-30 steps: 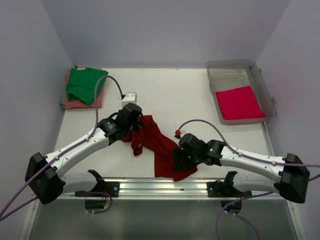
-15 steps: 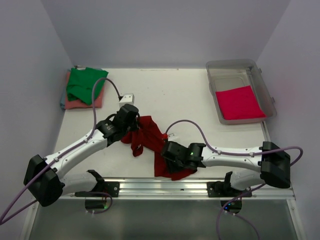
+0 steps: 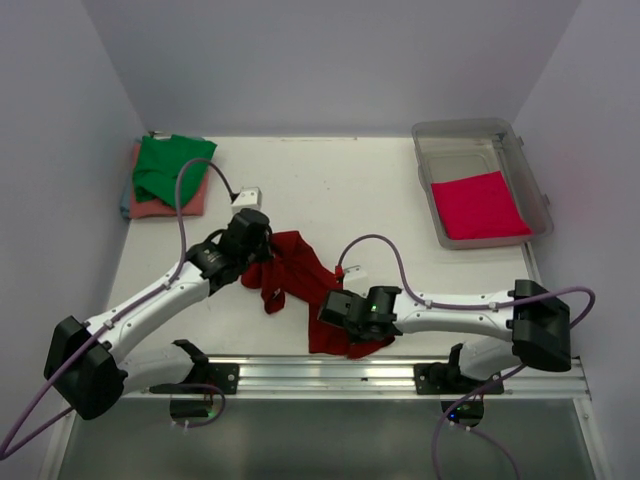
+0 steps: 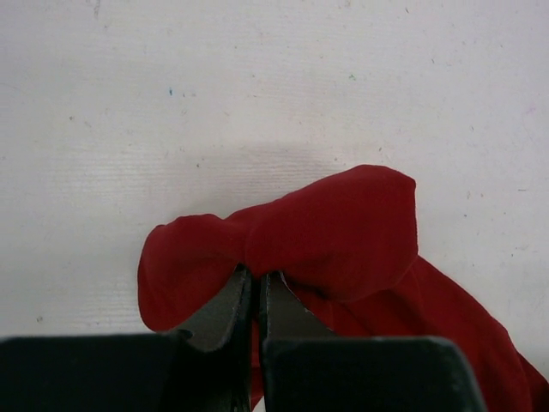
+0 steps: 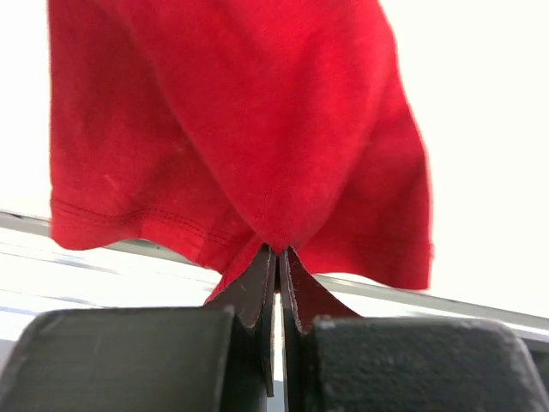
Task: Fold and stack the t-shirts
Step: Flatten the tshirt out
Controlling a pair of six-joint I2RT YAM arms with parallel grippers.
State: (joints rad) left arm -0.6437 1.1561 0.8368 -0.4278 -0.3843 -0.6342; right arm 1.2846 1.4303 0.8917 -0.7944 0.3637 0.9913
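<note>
A dark red t-shirt (image 3: 300, 275) lies crumpled mid-table. My left gripper (image 3: 262, 265) is shut on its upper left end; in the left wrist view the gripper (image 4: 256, 279) pinches a bunched fold of the shirt (image 4: 343, 227). My right gripper (image 3: 336, 314) is shut on the shirt's lower part near the front edge; in the right wrist view the gripper (image 5: 277, 253) pinches the cloth (image 5: 232, 112), whose hem hangs beside it. A folded green t-shirt (image 3: 165, 165) lies on a salmon pink one (image 3: 170, 205) at the far left. A bright pinkish-red t-shirt (image 3: 480, 205) lies folded in the tub.
The clear plastic tub (image 3: 530, 165) stands at the back right. A small white box (image 3: 250, 197) with a cable sits behind the left gripper. A metal rail (image 3: 320, 372) runs along the table's near edge, just below the red shirt.
My right arm swung left along the red shirt's lower part, and its jaws went from open to shut on the cloth. The left arm drew slightly back and left, still gripping.
</note>
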